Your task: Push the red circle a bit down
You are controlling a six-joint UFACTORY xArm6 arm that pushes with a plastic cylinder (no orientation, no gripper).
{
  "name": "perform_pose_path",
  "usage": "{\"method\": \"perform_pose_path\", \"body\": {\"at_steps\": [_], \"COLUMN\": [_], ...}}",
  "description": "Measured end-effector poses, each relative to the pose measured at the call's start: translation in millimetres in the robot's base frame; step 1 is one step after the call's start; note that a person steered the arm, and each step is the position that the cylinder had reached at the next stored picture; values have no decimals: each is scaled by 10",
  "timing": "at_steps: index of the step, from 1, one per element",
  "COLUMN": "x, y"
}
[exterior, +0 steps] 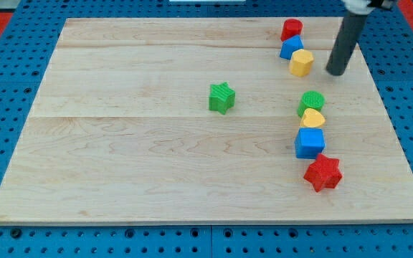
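Note:
The red circle [291, 29] stands near the view's top right on the wooden board [156, 143]. A blue block [290, 47] touches it just below, and a yellow block [301, 62] sits below that. My tip [335, 71] rests on the board to the right of the yellow block, apart from it, and lower right of the red circle.
A green star [221, 97] lies near the middle. A column at the right holds a green round block [311, 102], a yellow block [312, 118], a blue cube [310, 142] and a red star [323, 172]. The board's right edge is close to the tip.

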State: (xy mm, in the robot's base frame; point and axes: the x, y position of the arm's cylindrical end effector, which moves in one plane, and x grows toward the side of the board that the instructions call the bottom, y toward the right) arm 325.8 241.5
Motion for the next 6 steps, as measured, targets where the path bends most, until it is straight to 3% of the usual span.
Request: {"method": "perform_pose_path", "body": {"at_steps": [2, 3, 4, 6], "x": [-1122, -1344, -1177, -844], "y": [71, -85, -526, -686]}}
